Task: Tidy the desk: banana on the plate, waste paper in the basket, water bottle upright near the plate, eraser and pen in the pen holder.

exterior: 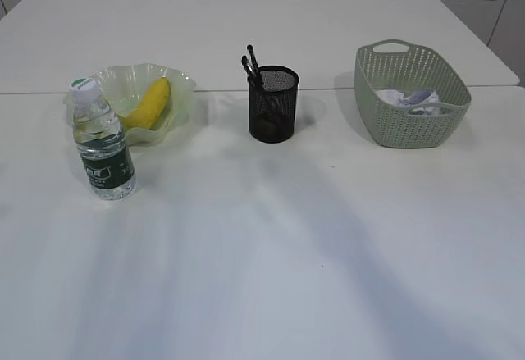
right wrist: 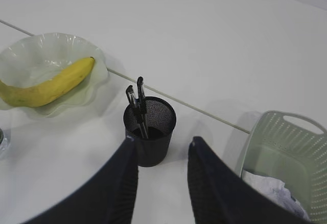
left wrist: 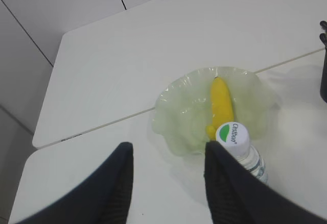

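White desk [exterior: 271,253]; both pincers [left wrist: 166,180] [right wrist: 162,175] raised, parted, empty

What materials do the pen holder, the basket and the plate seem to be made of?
The pen holder looks like black metal mesh: fine see-through grid walls, matte. The basket seems moulded plastic, sage green and matte, with regular woven-look perforations. The plate is probably translucent plastic, possibly glass: pale green, glossy, with a ruffled rim.
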Motion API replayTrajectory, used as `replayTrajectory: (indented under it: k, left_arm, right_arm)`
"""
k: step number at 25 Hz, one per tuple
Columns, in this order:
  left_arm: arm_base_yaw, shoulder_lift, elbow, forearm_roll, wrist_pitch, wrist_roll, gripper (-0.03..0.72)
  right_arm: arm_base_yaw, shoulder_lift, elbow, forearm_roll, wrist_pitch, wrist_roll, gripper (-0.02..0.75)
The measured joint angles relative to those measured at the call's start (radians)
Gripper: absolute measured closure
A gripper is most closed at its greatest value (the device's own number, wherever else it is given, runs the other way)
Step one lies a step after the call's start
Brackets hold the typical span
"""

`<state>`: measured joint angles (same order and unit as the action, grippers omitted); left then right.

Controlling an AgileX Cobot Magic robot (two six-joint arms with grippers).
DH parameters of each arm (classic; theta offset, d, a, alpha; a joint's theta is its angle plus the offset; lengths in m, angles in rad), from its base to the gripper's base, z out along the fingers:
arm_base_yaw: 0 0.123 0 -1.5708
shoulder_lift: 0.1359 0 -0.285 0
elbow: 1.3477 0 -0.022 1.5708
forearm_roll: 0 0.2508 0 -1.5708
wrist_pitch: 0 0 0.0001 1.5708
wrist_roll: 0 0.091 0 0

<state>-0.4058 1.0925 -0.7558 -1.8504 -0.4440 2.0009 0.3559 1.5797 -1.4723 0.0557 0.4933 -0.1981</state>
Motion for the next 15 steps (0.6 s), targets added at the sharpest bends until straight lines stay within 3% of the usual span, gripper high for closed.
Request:
replayTrajectory:
  k: [5, 11, 15]
  left_arm:
    - [0.000, 0.000, 0.041, 0.000, 0.007, 0.046, 0.360]
    - [0.000, -0.002, 0.085, 0.000, -0.018, 0.322, 0.360]
    - [0.000, -0.006, 0.085, 0.000, -0.030, 0.441, 0.360]
  right_arm:
    - [0.000, -0.124, 0.079, 0.002, 0.008, -0.001, 0.486]
    - [0.000, -0.212, 0.134, 0.003, 0.020, -0.001, 0.486]
    - [0.000, -0.229, 0.135, 0.007, 0.048, -0.002, 0.486]
